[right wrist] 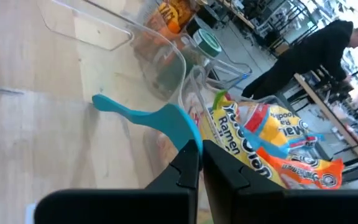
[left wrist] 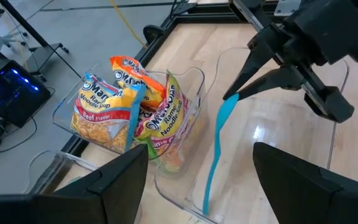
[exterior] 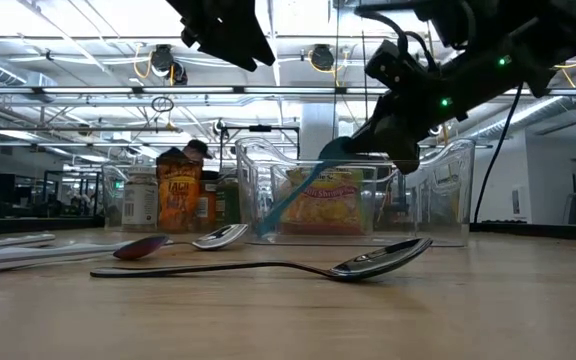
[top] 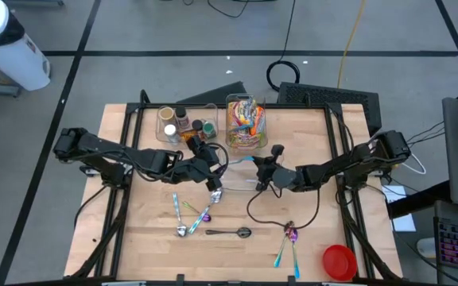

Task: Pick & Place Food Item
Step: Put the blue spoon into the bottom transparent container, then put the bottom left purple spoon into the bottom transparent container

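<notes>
Right gripper point(right wrist: 194, 152) sat mid-table, fingers pinched fully shut on the bowl of a teal spoon point(left wrist: 219, 146), handle hanging down toward the board, probably so it can clear the clear tray point(top: 241, 187) edge. Left gripper point(top: 211, 163) hovered at its 9 o'clock, jaws wide, holding nothing, apparently staged to grab. Food item, the ramen packs point(left wrist: 126, 106), stood upright in a clear bin point(top: 245, 123) at 12 o'clock of both grippers, untouched. Loose spoons point(top: 213, 226) lay at 6 o'clock, red lid point(top: 339, 261) far at 4.
</notes>
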Available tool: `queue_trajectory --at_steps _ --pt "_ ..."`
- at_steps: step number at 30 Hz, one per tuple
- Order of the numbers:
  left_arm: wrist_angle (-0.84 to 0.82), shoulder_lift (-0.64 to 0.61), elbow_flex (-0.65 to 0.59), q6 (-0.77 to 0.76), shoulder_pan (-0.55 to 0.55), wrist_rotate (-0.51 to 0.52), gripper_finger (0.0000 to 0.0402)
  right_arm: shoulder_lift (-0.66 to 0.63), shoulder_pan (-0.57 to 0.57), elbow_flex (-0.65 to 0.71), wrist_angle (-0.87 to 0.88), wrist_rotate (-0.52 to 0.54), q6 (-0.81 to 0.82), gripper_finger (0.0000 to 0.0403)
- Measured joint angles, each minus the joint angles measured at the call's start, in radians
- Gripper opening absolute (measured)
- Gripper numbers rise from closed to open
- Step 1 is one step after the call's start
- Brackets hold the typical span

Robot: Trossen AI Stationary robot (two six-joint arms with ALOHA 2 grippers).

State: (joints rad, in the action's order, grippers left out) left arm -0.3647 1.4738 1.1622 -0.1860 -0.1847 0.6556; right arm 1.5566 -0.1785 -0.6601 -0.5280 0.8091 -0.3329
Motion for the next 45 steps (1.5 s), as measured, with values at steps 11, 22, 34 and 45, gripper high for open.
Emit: queue_trajectory --at_steps 11,22,34,45 --pt "0.000 0.000 0.000 -0.002 0.000 0.000 0.0299 0.001 0.050 0.001 0.018 -0.141 0.159 0.0115" --pt "0.000 0.000 0.000 -0.002 0.000 0.000 0.0299 -0.168 0.067 0.001 0.084 -0.290 0.212 0.0186" --pt "0.002 0.000 0.000 -0.002 0.001 0.000 0.0299 -0.584 -0.054 0.001 0.468 -0.765 0.544 0.0187" --pt "0.002 0.000 0.000 -0.023 0.001 -0.001 0.0299 -0.604 -0.221 0.023 0.888 -0.965 1.073 0.0165"
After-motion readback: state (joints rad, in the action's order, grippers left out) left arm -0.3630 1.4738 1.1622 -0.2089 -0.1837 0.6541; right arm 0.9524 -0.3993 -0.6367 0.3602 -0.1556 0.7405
